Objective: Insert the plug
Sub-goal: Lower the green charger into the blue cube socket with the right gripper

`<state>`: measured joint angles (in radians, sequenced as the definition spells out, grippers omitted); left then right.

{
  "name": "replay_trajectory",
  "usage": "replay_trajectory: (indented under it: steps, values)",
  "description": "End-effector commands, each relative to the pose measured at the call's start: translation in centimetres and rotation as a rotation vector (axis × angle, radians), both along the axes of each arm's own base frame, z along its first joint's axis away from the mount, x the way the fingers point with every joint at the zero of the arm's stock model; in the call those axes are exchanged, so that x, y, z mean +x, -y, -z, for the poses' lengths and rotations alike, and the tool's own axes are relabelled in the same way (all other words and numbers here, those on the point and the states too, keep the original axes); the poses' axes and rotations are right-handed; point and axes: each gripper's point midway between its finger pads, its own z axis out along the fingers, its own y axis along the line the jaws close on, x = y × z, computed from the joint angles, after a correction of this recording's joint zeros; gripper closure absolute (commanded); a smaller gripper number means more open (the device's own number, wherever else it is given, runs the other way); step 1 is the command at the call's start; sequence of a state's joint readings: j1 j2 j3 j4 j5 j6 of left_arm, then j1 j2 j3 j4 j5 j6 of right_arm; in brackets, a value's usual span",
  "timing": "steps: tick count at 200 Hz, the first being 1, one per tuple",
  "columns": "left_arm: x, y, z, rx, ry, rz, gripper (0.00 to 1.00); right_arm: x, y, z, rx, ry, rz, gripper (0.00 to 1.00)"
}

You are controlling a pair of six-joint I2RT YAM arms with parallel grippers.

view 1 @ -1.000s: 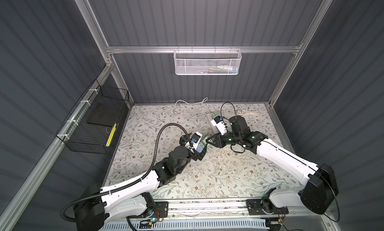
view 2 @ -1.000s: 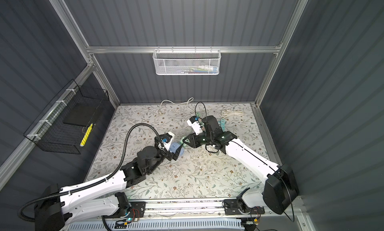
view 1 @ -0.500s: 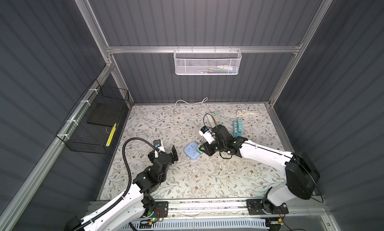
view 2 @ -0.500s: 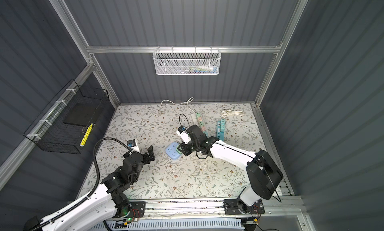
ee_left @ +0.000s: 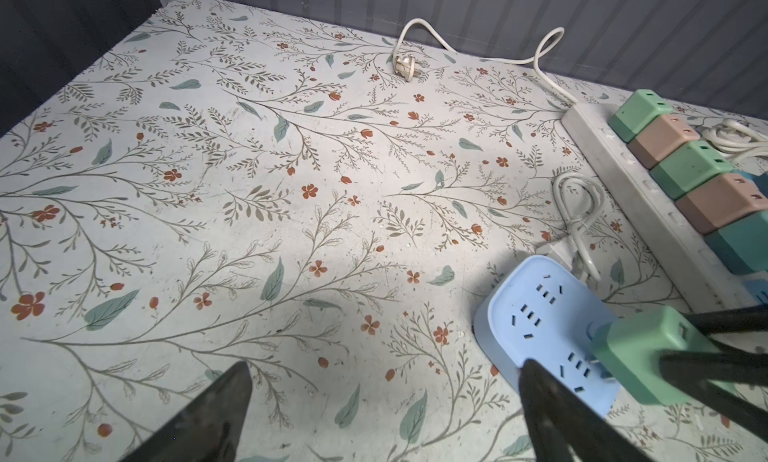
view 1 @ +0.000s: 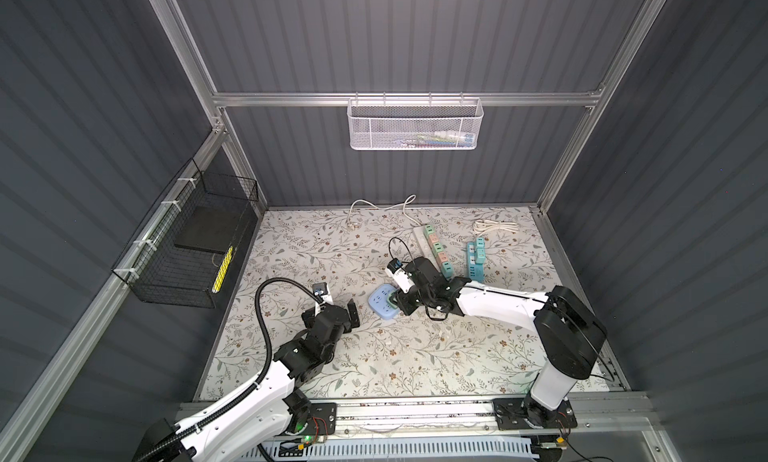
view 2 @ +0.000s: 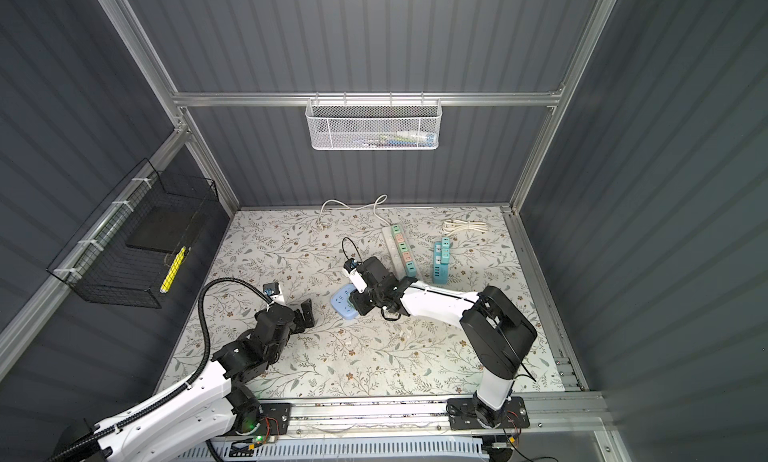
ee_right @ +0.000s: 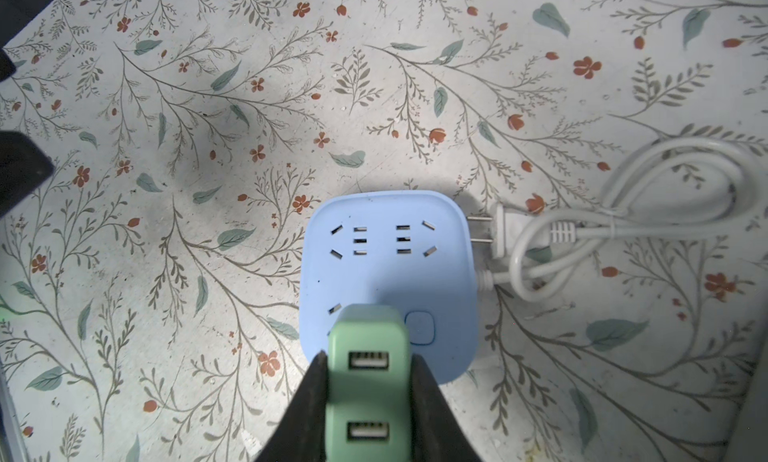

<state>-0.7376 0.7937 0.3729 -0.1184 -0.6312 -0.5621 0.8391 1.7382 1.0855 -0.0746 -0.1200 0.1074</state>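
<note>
On the counter [view 1: 332, 239], my right jaws grip the plug [ee_right: 368, 356] at the blue socket [ee_right: 386, 264]; my left jaws stand wide nearby.

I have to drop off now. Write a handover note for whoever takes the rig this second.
Right gripper: shut on the green USB adapter plug.
Left gripper: open, empty, over the floral mat beside the blue socket block.
Blue socket block: flat on the mat, its own white cord loose beside it.
Done: adapter plug gripped and brought onto an outlet next to the block's button.
Left: the left wrist view shows a prong between adapter and block face, so it looks not fully seated. Press it home, then release.
</note>
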Motion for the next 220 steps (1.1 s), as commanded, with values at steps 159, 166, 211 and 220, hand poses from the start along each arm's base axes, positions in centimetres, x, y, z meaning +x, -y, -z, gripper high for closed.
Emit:
replay_trajectory:
  steps: [159,166,211,220]
  values:
    - [0.6,0.1,-1.6,-0.012,0.043,0.002,0.00,0.2,-1.0,1.5,-0.077,0.062,-0.040,0.82]
    - [0.6,0.1,-1.7,-0.013,0.044,0.001,0.00,0.2,-1.0,1.7,-0.091,0.066,-0.044,0.82]
    - [0.7,0.1,-1.7,-0.011,0.046,0.000,0.00,-0.7,-0.7,4.3,-0.230,0.101,-0.068,0.82]
    - [0.7,0.1,-1.7,-0.012,0.047,0.000,0.00,-0.8,-0.6,4.9,-0.251,0.099,-0.070,0.83]
